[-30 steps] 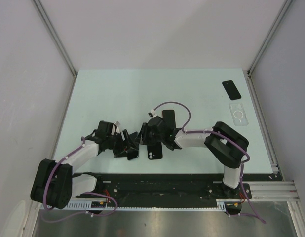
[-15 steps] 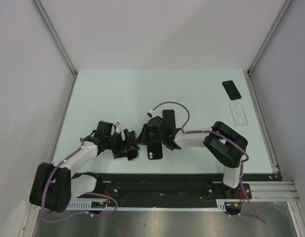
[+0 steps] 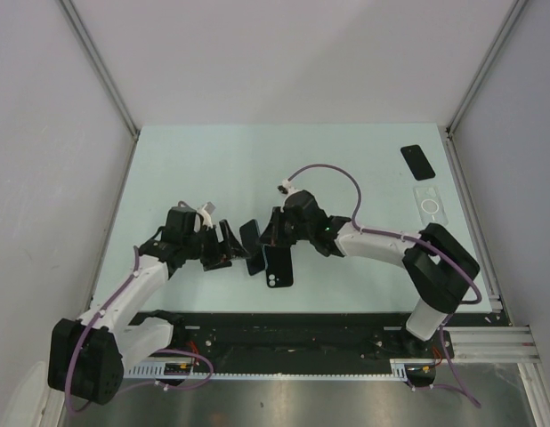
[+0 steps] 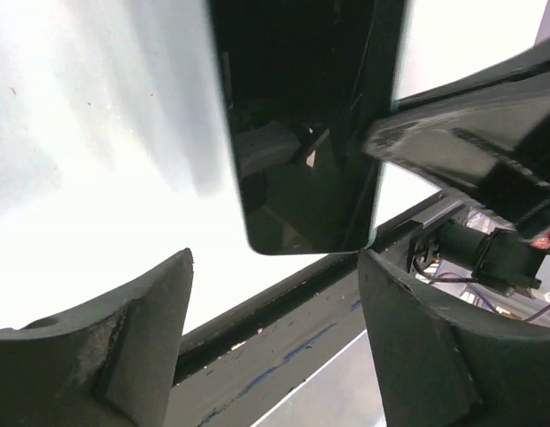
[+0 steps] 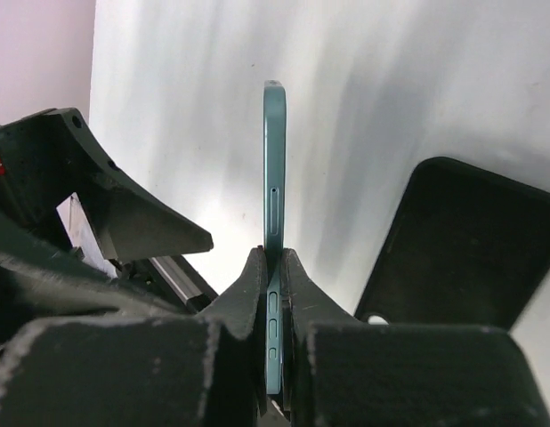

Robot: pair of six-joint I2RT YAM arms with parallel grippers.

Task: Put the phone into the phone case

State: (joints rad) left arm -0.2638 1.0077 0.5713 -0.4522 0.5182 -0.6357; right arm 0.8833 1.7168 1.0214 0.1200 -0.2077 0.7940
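The slim teal-edged phone (image 5: 273,178) stands on edge at centre frame, pinched in the right gripper (image 5: 273,283). The matte black phone case (image 5: 462,249) lies flat at lower right.

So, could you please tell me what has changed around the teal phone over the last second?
The right gripper has shut on the slim teal phone and carried it, on edge, away from the near side. The left gripper opened wider and moved up. The black phone case lying flat, the small black phone and the clear case stayed put.
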